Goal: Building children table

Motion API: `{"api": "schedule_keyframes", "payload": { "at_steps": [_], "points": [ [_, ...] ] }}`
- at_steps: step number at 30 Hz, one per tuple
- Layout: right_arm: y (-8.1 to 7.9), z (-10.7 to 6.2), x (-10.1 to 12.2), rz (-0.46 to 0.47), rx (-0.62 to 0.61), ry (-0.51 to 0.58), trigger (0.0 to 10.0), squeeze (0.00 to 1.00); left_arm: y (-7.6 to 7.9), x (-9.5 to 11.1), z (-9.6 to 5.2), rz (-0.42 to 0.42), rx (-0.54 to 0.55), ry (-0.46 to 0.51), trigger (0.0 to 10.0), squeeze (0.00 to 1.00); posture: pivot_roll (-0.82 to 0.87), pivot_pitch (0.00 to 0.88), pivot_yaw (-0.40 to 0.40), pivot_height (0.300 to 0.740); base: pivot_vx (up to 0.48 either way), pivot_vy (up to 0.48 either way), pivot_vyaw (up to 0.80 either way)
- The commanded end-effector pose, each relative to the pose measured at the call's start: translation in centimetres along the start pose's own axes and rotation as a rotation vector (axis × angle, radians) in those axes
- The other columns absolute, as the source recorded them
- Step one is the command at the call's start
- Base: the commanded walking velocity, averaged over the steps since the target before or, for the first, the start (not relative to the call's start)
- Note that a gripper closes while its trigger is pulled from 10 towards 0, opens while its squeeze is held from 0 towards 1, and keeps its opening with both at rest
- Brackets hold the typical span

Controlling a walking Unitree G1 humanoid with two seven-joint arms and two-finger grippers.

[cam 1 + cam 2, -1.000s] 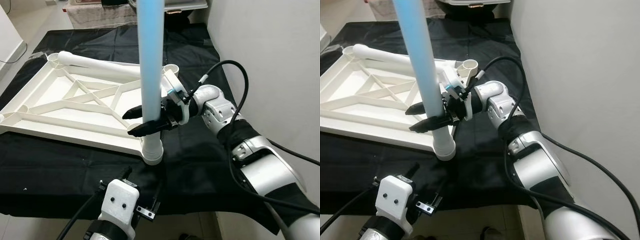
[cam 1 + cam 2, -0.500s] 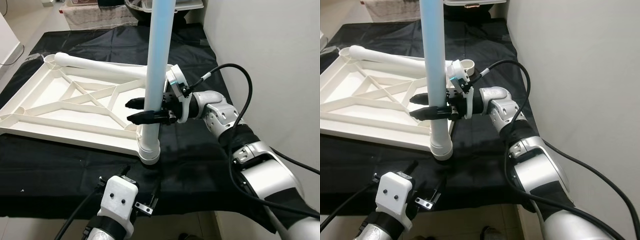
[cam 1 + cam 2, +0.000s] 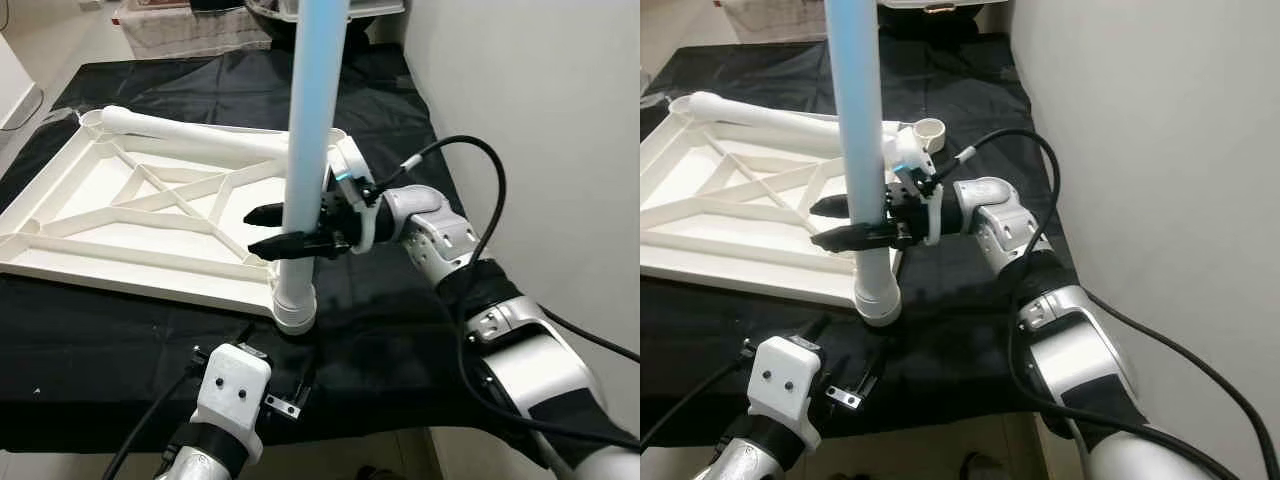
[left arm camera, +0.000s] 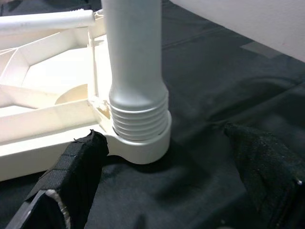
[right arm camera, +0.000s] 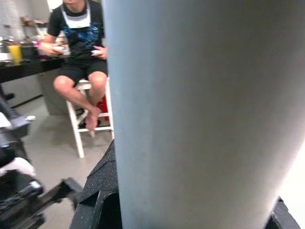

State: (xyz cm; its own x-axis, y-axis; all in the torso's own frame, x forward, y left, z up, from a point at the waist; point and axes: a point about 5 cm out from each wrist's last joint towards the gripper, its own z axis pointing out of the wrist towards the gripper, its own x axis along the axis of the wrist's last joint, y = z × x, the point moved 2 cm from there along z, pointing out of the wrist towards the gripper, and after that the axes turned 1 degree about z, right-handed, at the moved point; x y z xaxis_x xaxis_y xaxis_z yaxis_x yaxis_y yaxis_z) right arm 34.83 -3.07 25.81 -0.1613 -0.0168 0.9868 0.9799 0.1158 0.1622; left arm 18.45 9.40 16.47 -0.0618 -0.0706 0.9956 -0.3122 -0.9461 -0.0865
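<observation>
The white table top [image 3: 100, 215] lies upside down on a black cloth, ribs up. A pale blue-white table leg [image 3: 310, 110] stands almost upright in the near right corner socket [image 3: 293, 312], its threaded end [image 4: 139, 119] partly showing above the socket. My right gripper [image 3: 272, 230] is shut on this leg a little above the socket, one black finger on each side. My left gripper [image 4: 176, 167] is low at the cloth's front edge, open, its fingers [image 4: 78, 162] wide apart and pointing at the leg's base without touching it. A second white leg [image 3: 190, 135] lies along the far rim.
A white wall [image 3: 540, 80] runs close along the right. The far right corner socket [image 3: 930, 130] stands open-topped. The black cloth [image 3: 100, 330] ends at the front edge near my left wrist. A person [image 5: 81, 52] sits on a white stool beyond the leg.
The leg has swung from leaning left to almost upright in its socket, with my right gripper still on it. The camera has shifted slightly. My left gripper has stayed in place.
</observation>
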Motion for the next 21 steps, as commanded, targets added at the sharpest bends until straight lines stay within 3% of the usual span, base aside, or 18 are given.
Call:
{"api": "schedule_keyframes", "payload": {
  "at_steps": [1,11,21],
  "points": [
    [0.0,-1.3,-4.8,0.074,-0.114,-0.196,10.0,0.00,-0.1,-0.6,-0.2,-0.002,-0.004,-0.025,10.0,0.00,0.03,0.223,0.000,0.740,0.000,0.000,0.00],
    [-1.4,-1.5,-5.3,0.028,-0.062,-0.219,10.0,0.00,0.0,-0.7,-0.2,0.001,-0.010,-0.026,10.0,0.00,0.03,0.211,-0.001,0.740,0.000,0.000,0.00],
    [-1.0,-0.7,-6.1,0.051,-0.169,-0.247,10.0,0.00,0.0,-0.7,-0.1,0.005,-0.012,-0.023,10.0,0.00,0.03,0.201,-0.002,0.740,0.000,0.000,0.00]
  ]
}}
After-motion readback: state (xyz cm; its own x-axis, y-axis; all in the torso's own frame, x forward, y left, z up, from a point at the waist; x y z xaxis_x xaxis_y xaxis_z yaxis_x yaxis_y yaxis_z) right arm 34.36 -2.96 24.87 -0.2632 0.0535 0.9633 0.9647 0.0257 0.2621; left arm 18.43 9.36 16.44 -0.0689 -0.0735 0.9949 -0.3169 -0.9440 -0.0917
